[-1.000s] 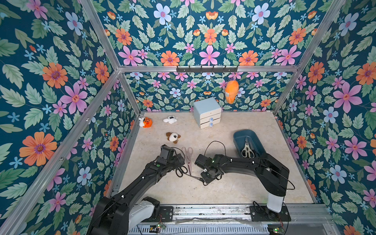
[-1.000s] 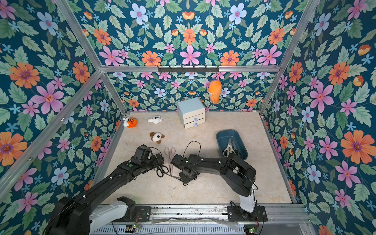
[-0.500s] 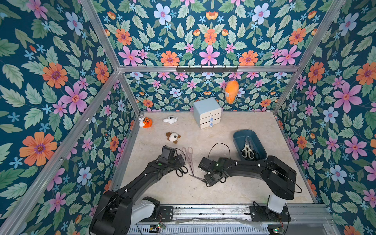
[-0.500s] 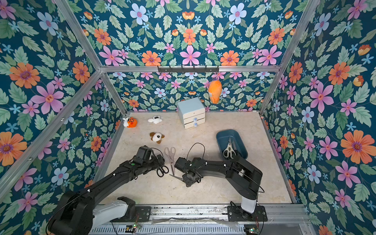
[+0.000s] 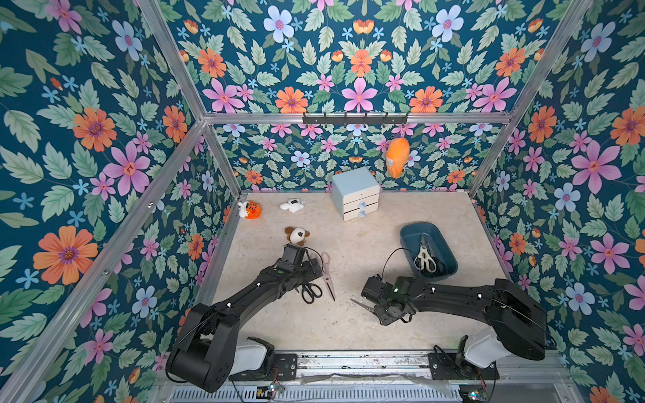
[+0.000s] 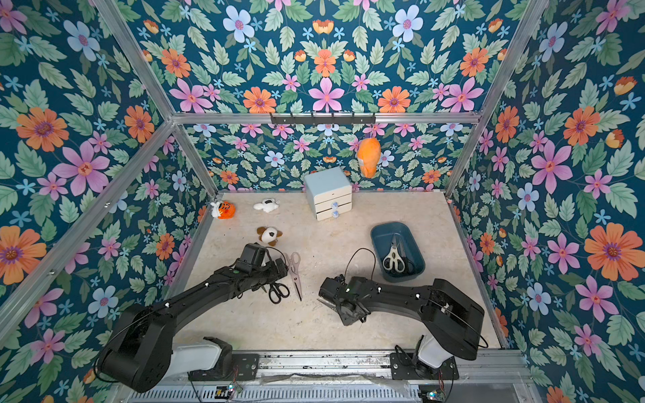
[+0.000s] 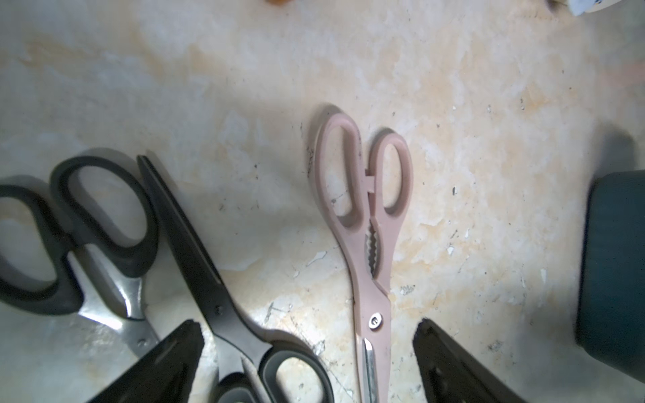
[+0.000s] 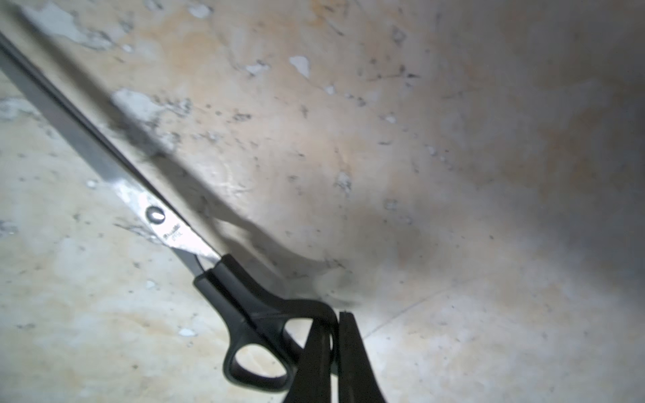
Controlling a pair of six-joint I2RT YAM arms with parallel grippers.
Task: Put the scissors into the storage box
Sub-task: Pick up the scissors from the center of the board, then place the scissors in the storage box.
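We are looking out past the left gripper (image 7: 309, 324), whose jaws are standing wide apart. The pink scissors (image 7: 366, 226) are lying flat between them, handles pointing to twelve o'clock. At eight o'clock, black-bladed scissors (image 7: 209, 279) and steel-bladed scissors (image 7: 87, 244) are resting close together, and the storage box (image 7: 614, 261) is sitting at three o'clock.

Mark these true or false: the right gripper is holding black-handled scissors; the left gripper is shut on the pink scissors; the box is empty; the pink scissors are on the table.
1. The right gripper holds black-handled scissors. True.
2. The left gripper is shut on the pink scissors. False: its jaws stand open, one on either side of that pair.
3. The box is empty. False: cream-handled scissors lie inside it.
4. The pink scissors lie on the table, outside the box. True.
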